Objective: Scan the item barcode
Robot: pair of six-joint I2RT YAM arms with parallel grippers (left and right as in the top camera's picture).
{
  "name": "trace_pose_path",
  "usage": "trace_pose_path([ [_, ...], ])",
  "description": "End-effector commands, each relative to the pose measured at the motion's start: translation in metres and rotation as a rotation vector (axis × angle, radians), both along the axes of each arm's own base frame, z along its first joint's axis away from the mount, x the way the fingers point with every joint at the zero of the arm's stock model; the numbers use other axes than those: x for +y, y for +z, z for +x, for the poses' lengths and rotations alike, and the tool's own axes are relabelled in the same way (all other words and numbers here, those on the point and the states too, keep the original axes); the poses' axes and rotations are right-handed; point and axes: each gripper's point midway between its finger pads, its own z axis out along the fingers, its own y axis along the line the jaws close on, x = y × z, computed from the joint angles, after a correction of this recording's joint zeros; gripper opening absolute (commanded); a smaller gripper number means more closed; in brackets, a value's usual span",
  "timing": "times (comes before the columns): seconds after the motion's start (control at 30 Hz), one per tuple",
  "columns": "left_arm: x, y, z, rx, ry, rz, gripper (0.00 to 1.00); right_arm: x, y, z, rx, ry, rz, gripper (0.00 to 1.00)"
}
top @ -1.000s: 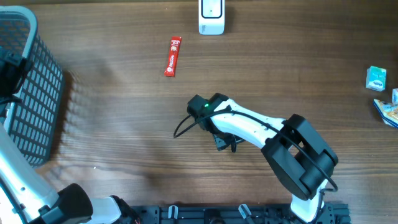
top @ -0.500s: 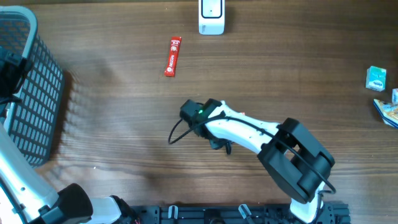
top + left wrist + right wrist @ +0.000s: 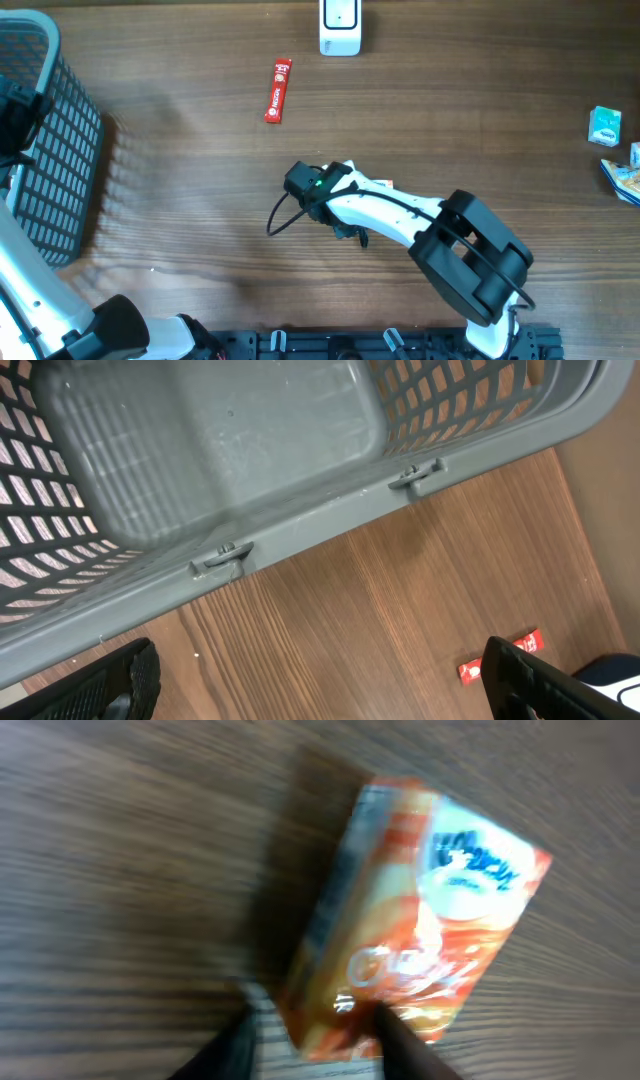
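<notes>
Orange, with a white patch of lettering near its upper end, the packet [image 3: 420,920] is seen lying flat on the wooden table [image 3: 120,870] in the right wrist view. It is set at a slant, its upper end turned toward the upper right and its lower end toward the bottom of the frame. The right gripper [image 3: 318,1030] is placed over that lower end: one dark finger [image 3: 228,1055] is seen just beside the packet's lower left corner, and the other is laid against its lower edge further right, so that the end of the packet lies between them. The fingers are drawn in narrow, but the picture is blurred and it cannot be told whether the packet is actually pinched. From overhead the right arm [image 3: 390,205] is seen stretched out to the middle of the table, and only a small corner of the packet can be made out past its far edge. The left gripper [image 3: 318,660] is held with its fingers spread wide and nothing between them, above the table beside the rim of a grey mesh basket [image 3: 300,530]. A red stick sachet [image 3: 278,90] lies well apart from the right arm, toward the far edge, near a white scanner [image 3: 340,28]. A small teal box [image 3: 604,126] lies at the far right.
</notes>
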Motion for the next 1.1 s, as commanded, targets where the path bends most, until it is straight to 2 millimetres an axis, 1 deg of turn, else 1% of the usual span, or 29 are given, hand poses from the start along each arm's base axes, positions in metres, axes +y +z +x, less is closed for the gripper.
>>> trace_pose_path([
  [0.0, 0.003, 0.000, 0.000, -0.002, 0.017, 0.002, 1.00, -0.006, -0.012, 0.002, 0.007, -0.007, -0.034, 0.17],
  [0.07, 0.003, 0.000, 0.000, -0.002, 0.016, 0.002, 1.00, -0.008, -0.011, 0.004, 0.002, -0.019, -0.033, 0.06],
  [0.1, 0.003, 0.000, 0.000, -0.002, 0.017, 0.002, 1.00, -0.008, -0.010, 0.004, -0.003, -0.032, -0.032, 0.05],
  [0.2, 0.003, 0.000, 0.000, -0.002, 0.017, 0.002, 1.00, -0.008, -0.006, 0.008, -0.015, -0.076, -0.019, 0.04],
  [0.27, 0.003, 0.000, 0.000, -0.002, 0.016, 0.002, 1.00, -0.004, -0.001, 0.011, -0.007, -0.091, 0.009, 0.04],
  [0.37, 0.003, 0.000, 0.000, -0.002, 0.016, 0.002, 1.00, 0.008, 0.009, 0.018, 0.011, -0.103, 0.080, 0.04],
  [0.4, 0.003, 0.000, 0.000, -0.002, 0.017, 0.002, 1.00, 0.017, 0.014, 0.020, 0.031, -0.090, 0.128, 0.04],
  [0.57, 0.003, 0.000, 0.000, -0.002, 0.017, 0.002, 1.00, 0.055, 0.044, 0.028, 0.102, -0.024, 0.399, 0.04],
  [0.6, 0.003, 0.000, 0.000, -0.002, 0.017, 0.002, 1.00, 0.065, 0.055, 0.029, 0.120, 0.008, 0.485, 0.04],
  [0.63, 0.003, 0.000, 0.000, -0.002, 0.016, 0.002, 1.00, 0.071, 0.065, 0.029, 0.129, 0.030, 0.546, 0.04],
  [0.77, 0.003, 0.000, 0.000, -0.002, 0.017, 0.002, 1.00, 0.089, 0.106, 0.032, 0.163, 0.157, 0.792, 0.04],
  [0.83, 0.003, 0.000, 0.000, -0.002, 0.017, 0.002, 1.00, 0.089, 0.122, 0.036, 0.170, 0.192, 0.882, 0.04],
  [0.9, 0.003, 0.000, 0.000, -0.002, 0.017, 0.002, 1.00, 0.083, 0.132, 0.041, 0.179, 0.198, 0.950, 0.04],
  [1.07, 0.003, 0.000, 0.000, -0.002, 0.017, 0.002, 1.00, 0.067, 0.141, 0.051, 0.208, 0.208, 1.104, 0.04],
])
